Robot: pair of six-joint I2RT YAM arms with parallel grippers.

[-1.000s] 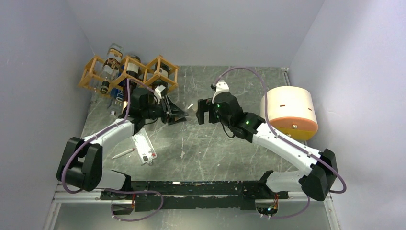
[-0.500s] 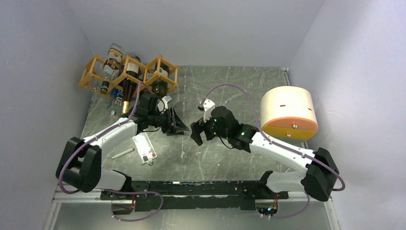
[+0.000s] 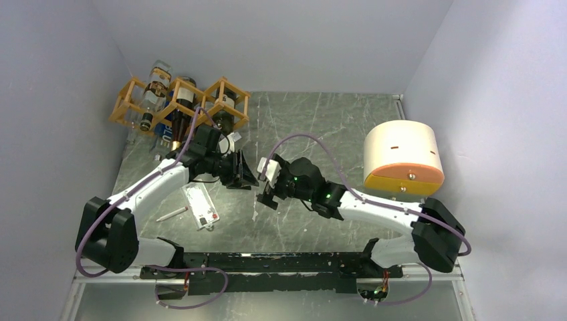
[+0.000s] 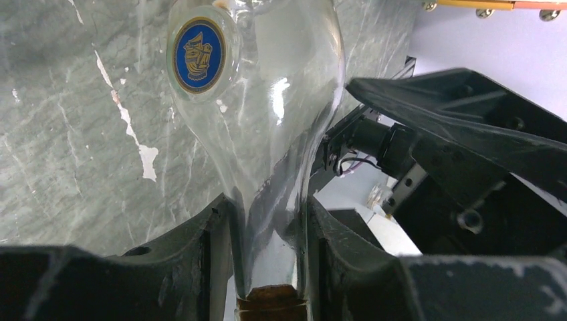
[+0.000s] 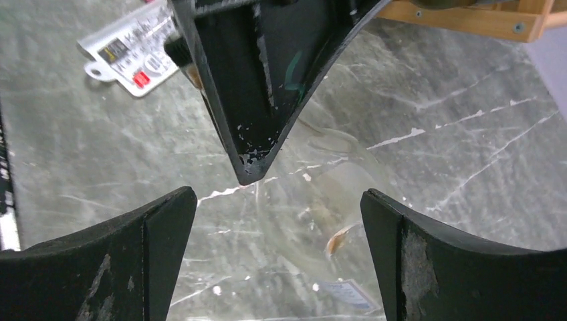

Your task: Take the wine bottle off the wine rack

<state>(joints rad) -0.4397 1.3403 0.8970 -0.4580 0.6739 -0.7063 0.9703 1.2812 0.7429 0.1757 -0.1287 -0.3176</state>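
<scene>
Our left gripper clamps the neck of the clear wine bottle, off the wine rack, over the middle of the table. Our right gripper has its fingers spread wide just beside the bottle's body.

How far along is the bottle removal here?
Done: a clear wine bottle is out of the wine rack. In hand: the left hand grips its neck; the open right hand faces its body. Left: probably setting it down.
</scene>
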